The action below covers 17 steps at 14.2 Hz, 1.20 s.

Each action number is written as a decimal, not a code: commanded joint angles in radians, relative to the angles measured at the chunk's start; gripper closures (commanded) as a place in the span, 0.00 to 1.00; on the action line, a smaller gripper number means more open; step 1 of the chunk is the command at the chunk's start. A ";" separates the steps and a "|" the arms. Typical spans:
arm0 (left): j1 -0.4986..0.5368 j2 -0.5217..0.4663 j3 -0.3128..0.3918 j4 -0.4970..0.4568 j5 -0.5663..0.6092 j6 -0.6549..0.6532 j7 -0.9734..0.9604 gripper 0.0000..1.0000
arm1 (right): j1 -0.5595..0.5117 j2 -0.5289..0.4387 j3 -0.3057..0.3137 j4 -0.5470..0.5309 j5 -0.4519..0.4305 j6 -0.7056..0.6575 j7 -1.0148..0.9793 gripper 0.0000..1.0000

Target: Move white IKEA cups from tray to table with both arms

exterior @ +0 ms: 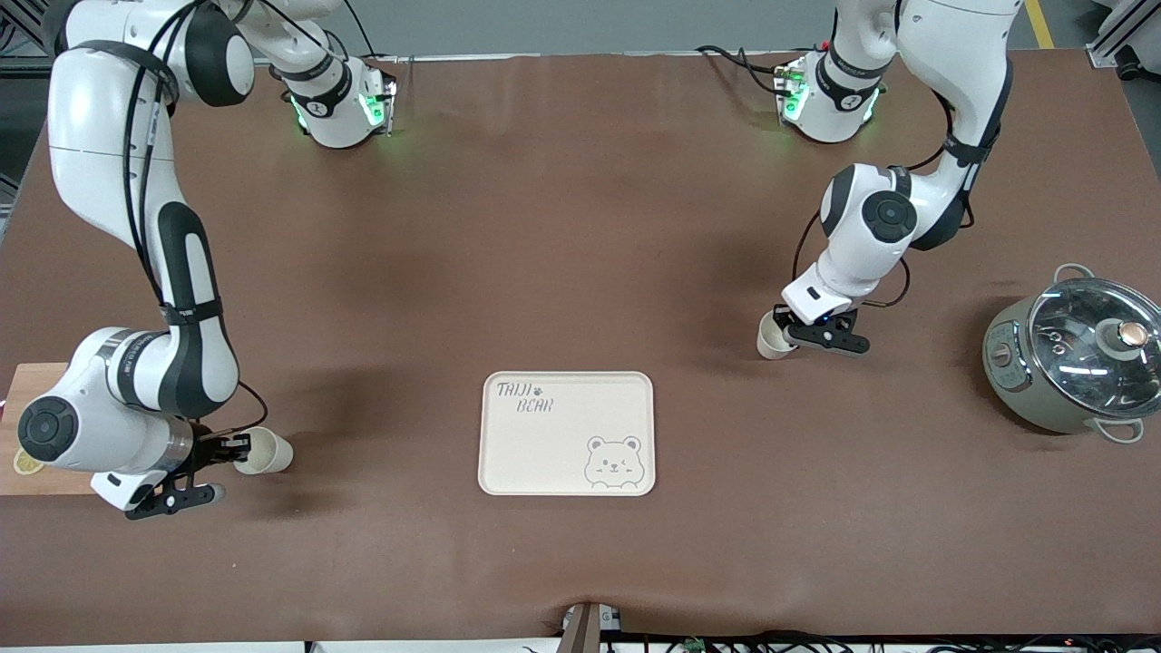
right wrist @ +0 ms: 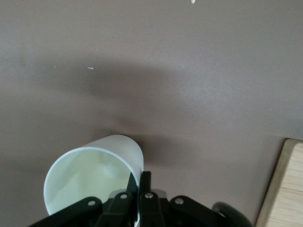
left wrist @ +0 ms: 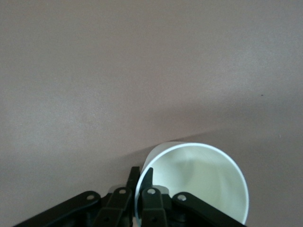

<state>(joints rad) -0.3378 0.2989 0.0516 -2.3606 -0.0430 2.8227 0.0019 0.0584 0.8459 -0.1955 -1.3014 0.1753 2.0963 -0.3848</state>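
On table both sides of empty tray (exterior: 566, 433) | left gripper (exterior: 805, 332) pinching rim of cup (exterior: 773, 336), right gripper (exterior: 210, 451) pinching rim of second cup (exterior: 264, 451) | step: set-down | next: let go, lift straight up without tipping.

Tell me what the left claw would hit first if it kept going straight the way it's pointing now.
Apart from the white cup it is pinching by the rim, most likely only the brown table: the left claw points at bare surface in its wrist view. How steeply it points down is unclear.
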 commanded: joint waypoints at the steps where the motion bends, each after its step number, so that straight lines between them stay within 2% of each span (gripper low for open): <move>1: -0.003 0.016 -0.009 -0.002 -0.020 0.029 -0.002 0.00 | -0.017 0.016 0.018 0.002 -0.014 -0.015 -0.005 0.39; 2: -0.001 0.009 -0.009 -0.002 -0.021 0.029 -0.003 0.00 | -0.017 0.013 0.019 0.002 -0.011 -0.013 -0.006 0.00; 8: 0.007 -0.063 -0.009 -0.029 -0.020 -0.003 -0.017 0.00 | -0.031 -0.042 0.022 0.011 -0.008 -0.018 -0.012 0.00; 13: 0.011 -0.191 -0.006 -0.017 -0.020 -0.225 -0.016 0.00 | -0.052 -0.125 0.018 0.010 0.049 -0.045 0.030 0.00; 15: 0.022 -0.230 -0.006 0.024 -0.018 -0.322 -0.022 0.00 | -0.042 -0.204 0.016 0.004 0.033 -0.138 0.151 0.00; 17: 0.023 -0.219 -0.001 0.127 -0.018 -0.406 -0.040 0.00 | -0.032 -0.281 0.016 0.001 -0.005 -0.228 0.227 0.00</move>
<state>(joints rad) -0.3220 0.0842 0.0524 -2.3162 -0.0431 2.4986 -0.0214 0.0242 0.6649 -0.1940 -1.2657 0.2042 1.9401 -0.2397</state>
